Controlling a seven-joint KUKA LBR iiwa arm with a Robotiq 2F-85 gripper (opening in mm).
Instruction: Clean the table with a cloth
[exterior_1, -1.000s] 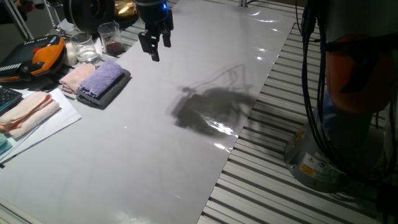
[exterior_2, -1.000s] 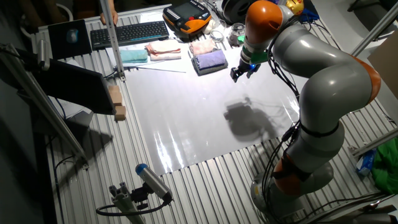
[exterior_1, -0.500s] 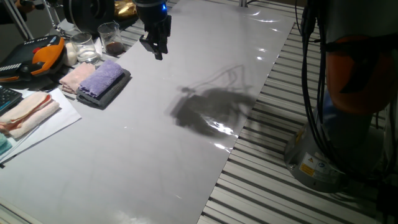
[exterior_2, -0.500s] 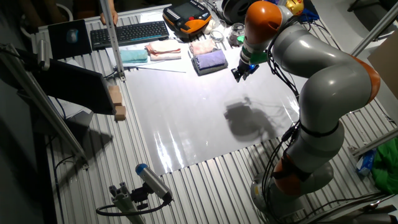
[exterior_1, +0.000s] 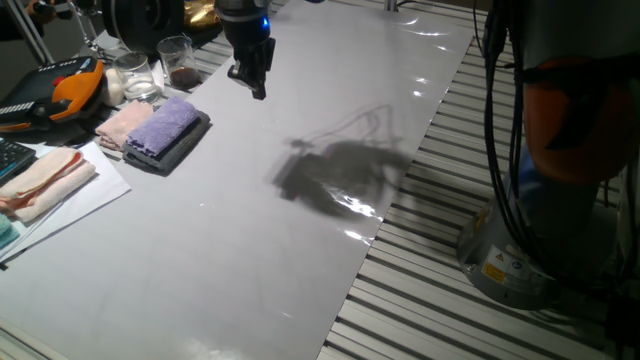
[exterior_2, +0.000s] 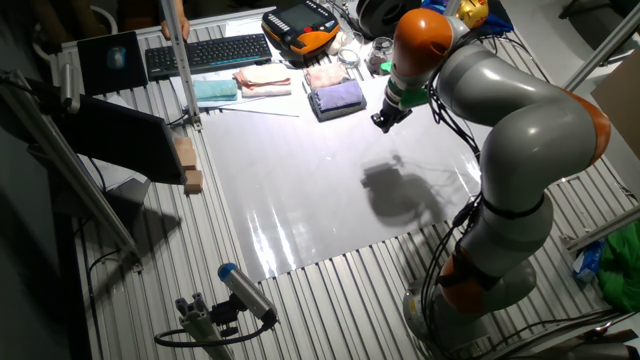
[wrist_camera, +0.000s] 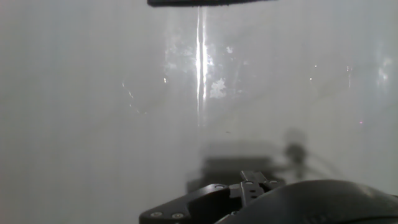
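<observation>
Hanging above the table, the gripper holds nothing; it is fully closed. The lavender cloth lies apart on a dark cloth. From the other side, gripper sits beside cloth. The hand view shows only glossy tabletop.

the table is smooth, glossy pale grey, throwing back streaks of light; the cloth looks soft, fuzzy lavender terry, matt, lying on a dark grey folded cloth; the table top around the glossy sheet is slatted bare metal; the glasses are clear and shiny
</observation>
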